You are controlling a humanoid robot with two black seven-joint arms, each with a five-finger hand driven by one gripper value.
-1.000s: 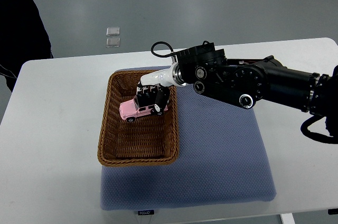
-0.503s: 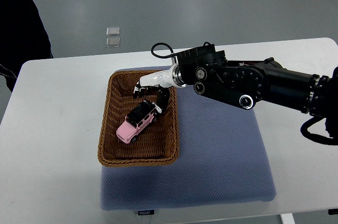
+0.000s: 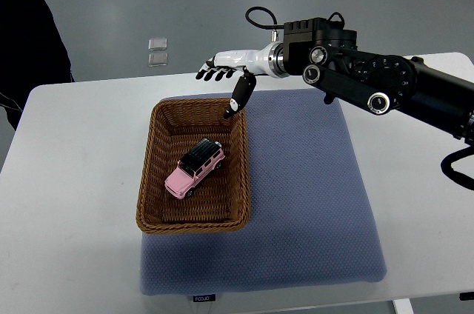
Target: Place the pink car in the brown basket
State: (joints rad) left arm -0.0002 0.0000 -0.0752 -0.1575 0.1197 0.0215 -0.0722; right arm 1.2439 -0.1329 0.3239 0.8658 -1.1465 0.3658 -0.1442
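The pink car (image 3: 195,168) now lies free on the floor of the brown basket (image 3: 150,181), left of frame centre, angled with its dark roof up. A moment ago the right robot hand (image 3: 224,81) was down inside the basket over the car; it has since let go and lifted to the upper middle of the frame, above the basket's far rim, fingers (image 3: 212,74) spread and holding nothing. The placement looks complete; only withdrawing over the blue mat (image 3: 311,203) on the desk (image 3: 67,181) remains.
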